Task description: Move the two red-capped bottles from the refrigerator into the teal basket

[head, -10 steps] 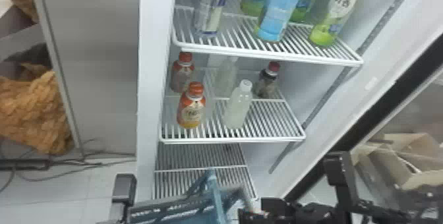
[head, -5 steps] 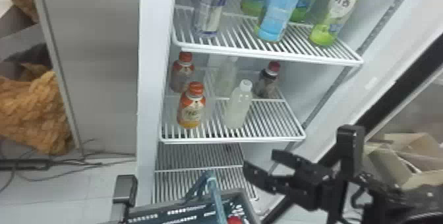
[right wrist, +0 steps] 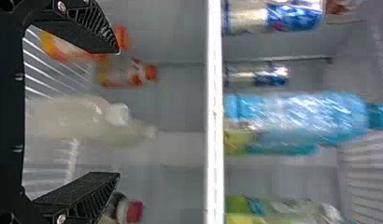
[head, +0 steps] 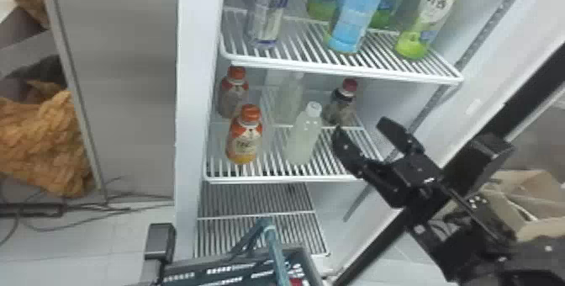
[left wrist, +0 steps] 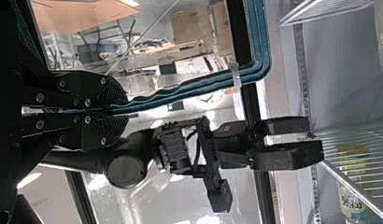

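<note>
The right end effector [head: 360,125], fingers apart, was near the white-capped bottle [head: 303,138]; the teal basket [head: 229,273] held something red, probably a cap [head: 296,282].

Left, a gray panel [head: 122,75] stands over pale floor tiles [head: 84,239] — dark cables [head: 96,207] straggle along its foot. Beyond it, an orange-brown heap [head: 42,142] (material unclear); right, an open cardboard box [head: 534,188].
</note>
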`<state>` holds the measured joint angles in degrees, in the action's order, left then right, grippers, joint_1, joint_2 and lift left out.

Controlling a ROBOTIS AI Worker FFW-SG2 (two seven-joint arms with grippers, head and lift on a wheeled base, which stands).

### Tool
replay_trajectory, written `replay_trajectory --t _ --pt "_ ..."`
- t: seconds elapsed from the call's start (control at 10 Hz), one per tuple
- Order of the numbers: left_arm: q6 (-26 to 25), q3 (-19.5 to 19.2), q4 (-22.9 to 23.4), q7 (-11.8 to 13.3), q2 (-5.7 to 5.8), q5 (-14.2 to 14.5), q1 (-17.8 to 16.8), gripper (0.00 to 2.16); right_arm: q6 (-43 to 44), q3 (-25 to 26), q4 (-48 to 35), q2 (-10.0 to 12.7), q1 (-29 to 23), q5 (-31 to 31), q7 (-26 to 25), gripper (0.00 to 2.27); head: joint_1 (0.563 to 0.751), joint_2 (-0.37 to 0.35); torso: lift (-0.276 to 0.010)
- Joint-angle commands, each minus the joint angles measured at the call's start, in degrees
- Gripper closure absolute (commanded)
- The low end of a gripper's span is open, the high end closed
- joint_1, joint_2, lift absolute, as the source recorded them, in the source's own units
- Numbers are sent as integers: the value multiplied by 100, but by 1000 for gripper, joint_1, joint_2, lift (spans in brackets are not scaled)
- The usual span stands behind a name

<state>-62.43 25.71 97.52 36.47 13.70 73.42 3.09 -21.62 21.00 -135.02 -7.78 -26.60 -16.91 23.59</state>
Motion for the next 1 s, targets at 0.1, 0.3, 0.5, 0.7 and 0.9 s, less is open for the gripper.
replay_trajectory --t 0.1,0.3,0.5,0.7,0.9 --pt "0 12 -28 -9 1 17 0 1111 1066 -146 755 22 312 103 -206 78 695 -350 -228" --pt "0 34 -28 -9 1 39 -14 1113 1530 -272 1135 31 368 308 -461 76 695 -350 -228" --pt "0 34 -28 -9 1 39 -14 1111 1853 -283 1458 75 368 617 -760 50 695 -350 -228" --pt "0 57 -42 -9 1 51 -28 1111 2106 -306 2006 75 649 708 -865 19 695 -350 -228" --pt "0 92 -42 -9 1 85 -42 1111 2247 -306 2667 49 1043 720 -883 18 695 -350 -228"
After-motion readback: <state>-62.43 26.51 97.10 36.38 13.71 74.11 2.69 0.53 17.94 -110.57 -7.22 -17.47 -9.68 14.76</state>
